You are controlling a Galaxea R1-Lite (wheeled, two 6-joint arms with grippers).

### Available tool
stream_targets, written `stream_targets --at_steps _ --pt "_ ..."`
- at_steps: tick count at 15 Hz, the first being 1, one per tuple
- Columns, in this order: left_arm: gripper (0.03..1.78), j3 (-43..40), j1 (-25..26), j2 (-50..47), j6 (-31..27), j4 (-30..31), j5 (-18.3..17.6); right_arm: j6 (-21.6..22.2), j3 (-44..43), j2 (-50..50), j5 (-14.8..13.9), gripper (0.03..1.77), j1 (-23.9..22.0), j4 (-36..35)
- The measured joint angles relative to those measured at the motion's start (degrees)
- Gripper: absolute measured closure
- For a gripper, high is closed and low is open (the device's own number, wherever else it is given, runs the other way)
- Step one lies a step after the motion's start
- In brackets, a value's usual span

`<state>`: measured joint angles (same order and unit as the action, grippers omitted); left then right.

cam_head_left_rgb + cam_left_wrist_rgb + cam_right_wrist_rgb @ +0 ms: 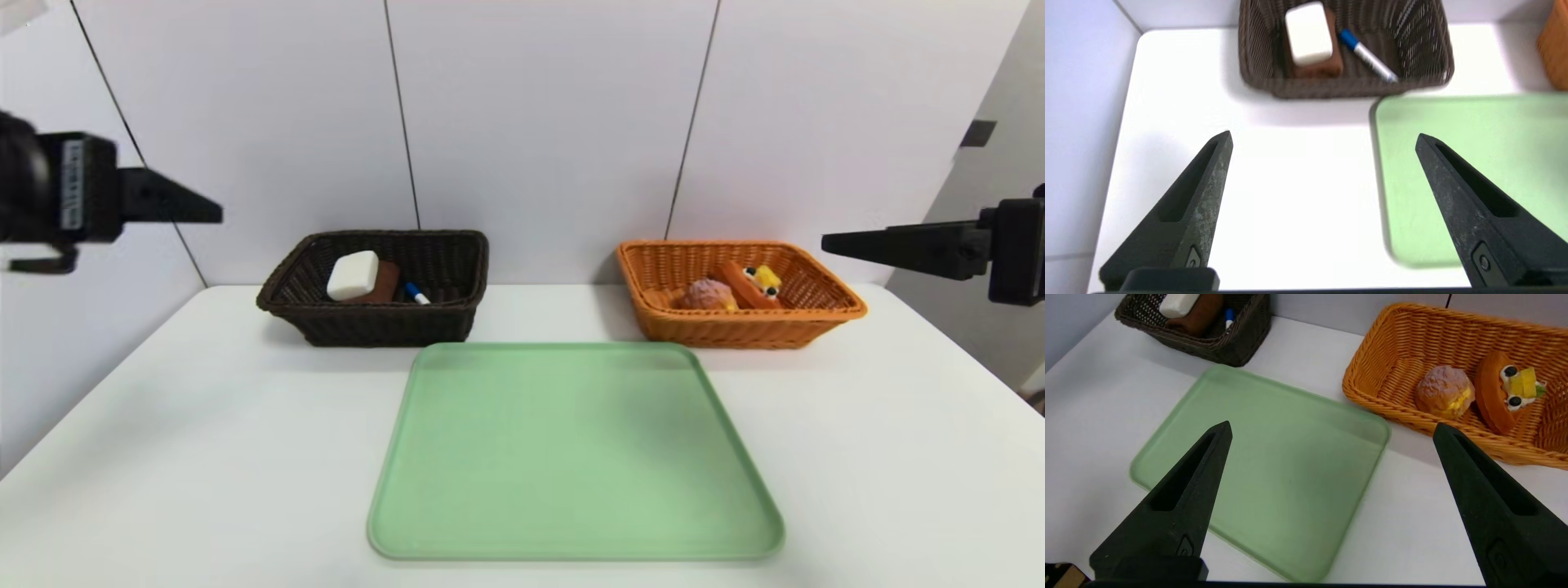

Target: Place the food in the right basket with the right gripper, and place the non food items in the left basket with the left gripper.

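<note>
White table (204, 425), green tray (571, 457): my left gripper (1323, 139) and right gripper (1331, 428) hang spread wide, holding nothing. Ahead, dark basket (375, 322) holds three non-food items; orange basket (735, 331), two pastries.

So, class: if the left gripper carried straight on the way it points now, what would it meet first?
Probably the bare white table ahead of the open left gripper, short of the dark brown basket; depth is hard to judge.
</note>
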<state>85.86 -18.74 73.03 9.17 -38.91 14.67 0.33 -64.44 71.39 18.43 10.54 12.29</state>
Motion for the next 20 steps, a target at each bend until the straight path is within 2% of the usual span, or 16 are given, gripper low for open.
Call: stream_targets --at_steps 5,8,13,16,18,20 --pt "0.17 -12.51 6.36 -16.55 -0.62 -1.00 -0.09 -2.47 5.66 -5.11 -4.74 0.10 -2.19 -0.11" --pt "0.15 -20.43 8.98 -24.39 -2.65 -1.02 0.35 -4.23 12.02 -11.67 -5.16 0.10 -6.61 -0.05" --pt "0.14 -35.34 10.91 -41.48 -5.92 -1.44 1.23 -4.60 22.69 -28.92 -5.92 0.10 -13.15 1.43" --pt "0.13 -41.98 11.91 -51.41 -5.78 -1.52 3.83 -4.62 27.01 -40.41 -7.19 0.10 -14.62 6.40" --pt "0.12 -43.69 12.51 -54.65 -5.16 -0.94 7.13 -4.46 28.20 -47.17 -7.44 0.10 -14.98 11.76" --pt "0.12 -44.15 15.17 -56.00 -5.40 0.27 6.69 -3.00 28.25 -51.85 -7.78 0.10 -15.20 16.63"
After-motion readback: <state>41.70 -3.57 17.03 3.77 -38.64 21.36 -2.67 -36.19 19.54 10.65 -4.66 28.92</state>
